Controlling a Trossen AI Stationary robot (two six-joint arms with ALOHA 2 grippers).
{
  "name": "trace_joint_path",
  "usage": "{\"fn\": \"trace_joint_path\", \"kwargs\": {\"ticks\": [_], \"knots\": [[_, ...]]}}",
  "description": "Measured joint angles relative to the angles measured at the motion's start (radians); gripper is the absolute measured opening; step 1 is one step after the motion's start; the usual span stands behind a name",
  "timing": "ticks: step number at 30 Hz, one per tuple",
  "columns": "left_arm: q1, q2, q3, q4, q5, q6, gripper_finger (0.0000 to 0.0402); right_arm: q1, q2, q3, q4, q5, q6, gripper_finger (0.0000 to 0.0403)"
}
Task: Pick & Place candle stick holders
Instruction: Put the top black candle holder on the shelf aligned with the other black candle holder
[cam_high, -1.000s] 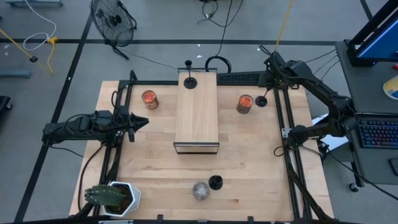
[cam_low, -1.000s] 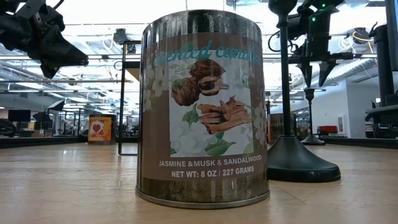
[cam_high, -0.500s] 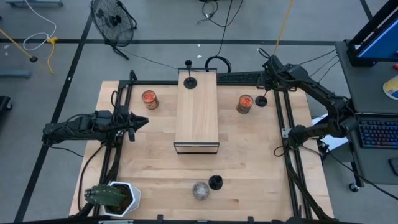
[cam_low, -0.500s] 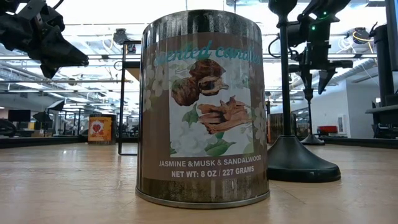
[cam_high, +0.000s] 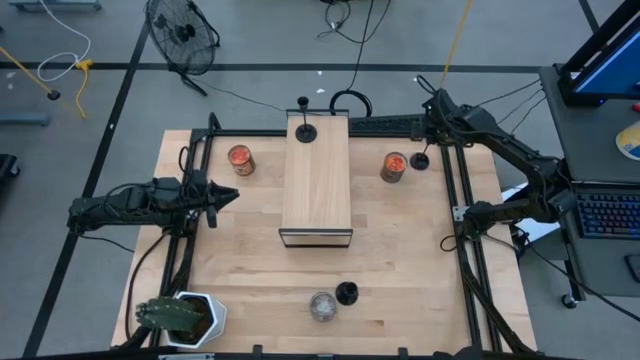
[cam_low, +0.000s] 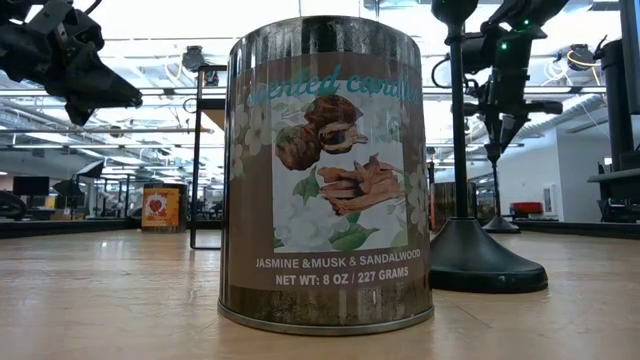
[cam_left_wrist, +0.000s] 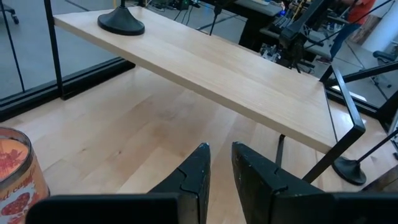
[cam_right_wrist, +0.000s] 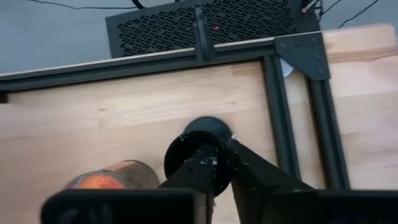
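Note:
One black candle stick holder stands on its disc base at the far right of the table, next to an orange-topped tin. My right gripper is above it, shut on its top. A second holder stands on the far end of the wooden riser. A third stands on the table near the front edge, large in the low view. My left gripper hovers at the table's left, its fingers narrowly apart with nothing between them. My right gripper pinches the upper end of the holder's thin stem between its two fingers, which come from above and point down. The holder stands upright with its disc base on the table. The fingers hide the top cup.
A second orange-topped tin stands at the far left. A labelled silver tin is near the front edge and fills the low view. A potted plant sits at the front left corner. Black frame rails run along the table's sides.
My right gripper has shut its spread fingers on the top of the far right holder's stem. The holder has stayed upright on the table.

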Motion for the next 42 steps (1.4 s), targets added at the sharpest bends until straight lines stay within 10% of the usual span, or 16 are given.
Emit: {"fn": "trace_joint_path", "kwargs": {"ticks": [42], "knots": [[0.000, 0.000, 0.000, 0.000, 0.002, -0.006, 0.0072, 0.000, -0.102, -0.005, 0.027, -0.026, 0.008, 0.0003]]}}
